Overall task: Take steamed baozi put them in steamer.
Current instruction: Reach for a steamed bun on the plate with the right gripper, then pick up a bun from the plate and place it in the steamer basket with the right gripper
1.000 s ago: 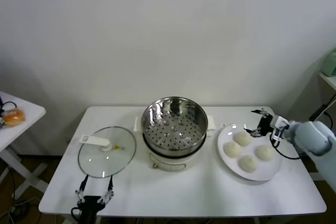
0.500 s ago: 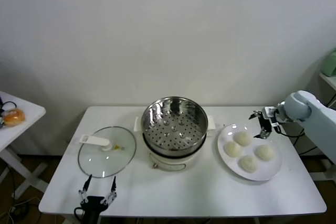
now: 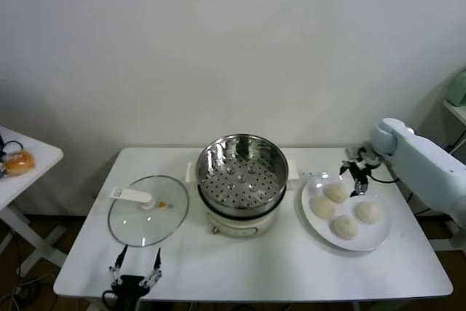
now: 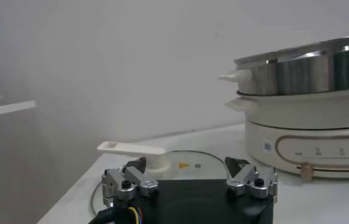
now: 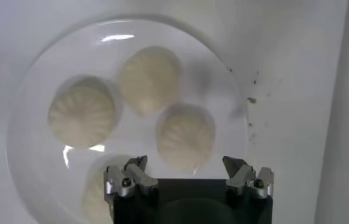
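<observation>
White covers most of the scene: a white table [image 3: 255, 267] carries the steamer [image 3: 242, 169] at its middle, a shiny perforated steel basket on a cream pot base, with nothing inside it. To the steamer's right lies a flat white plate [image 3: 317, 227] holding the four steamed baozi [image 3: 336, 192], pale and round, grouped close together. The right gripper [image 3: 357, 176] hangs over the far edge of that plate, just above and beside the farthest bun, its fingers [image 5: 128, 179] spread wide apart and holding nothing; the right wrist view looks straight down on the plate [image 5: 34, 97], with one bun [image 5: 185, 134] lying between and just ahead of the two fingertips. On the steamer's left a glass lid [image 3: 148, 211] with a white handle rests flat on the table. The left gripper [image 3: 134, 273] sits parked low at the table's near edge, in front of the lid, fingers apart and empty. Off to the far left, an orange-brown bun [image 3: 20, 161] sits on a separate small side table [image 3: 36, 152].
</observation>
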Controlling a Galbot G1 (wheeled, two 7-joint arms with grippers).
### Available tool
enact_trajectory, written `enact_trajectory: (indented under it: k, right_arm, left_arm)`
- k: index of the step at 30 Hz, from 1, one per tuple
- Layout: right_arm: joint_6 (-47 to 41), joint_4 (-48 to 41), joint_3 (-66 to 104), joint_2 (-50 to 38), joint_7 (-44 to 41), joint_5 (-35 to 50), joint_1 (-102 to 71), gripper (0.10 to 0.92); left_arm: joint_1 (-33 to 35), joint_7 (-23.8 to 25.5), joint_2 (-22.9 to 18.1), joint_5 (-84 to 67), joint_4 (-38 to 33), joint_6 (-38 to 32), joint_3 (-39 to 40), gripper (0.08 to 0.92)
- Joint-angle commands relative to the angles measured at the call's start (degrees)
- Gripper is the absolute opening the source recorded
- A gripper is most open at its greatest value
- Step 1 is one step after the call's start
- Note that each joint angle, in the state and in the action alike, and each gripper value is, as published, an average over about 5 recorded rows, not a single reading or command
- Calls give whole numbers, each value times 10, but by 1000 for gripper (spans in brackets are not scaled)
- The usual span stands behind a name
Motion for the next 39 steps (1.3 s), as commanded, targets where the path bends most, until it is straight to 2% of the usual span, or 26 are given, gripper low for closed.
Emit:
enact_trajectory:
  k: [1,18,21,28,35,39]
  right_arm:
    - [15,-86,1,62,-18,-23,5,823]
    - [25,-126,39,84,-2,-50,-7,818]
    - [26,-127,41,85,1,-51,-8,774]
    - [27,-127,41,83,1,-57,-10,610]
    - [32,-102,32,72,0,-46,7,561]
    - [40,-13,-48,29,-4,10,65,561]
  left_arm:
    - [0,1,-11,1,2,-1,-2,823]
    - [-2,0,-9,10,9,-8,-1,823]
    - [-2,-1,-9,13,9,-10,0,823]
    - [0,-2,-8,16,8,-13,1,823]
    - [2,-3,-7,17,7,-15,-2,823]
    - [4,-4,-6,17,5,-17,-4,823]
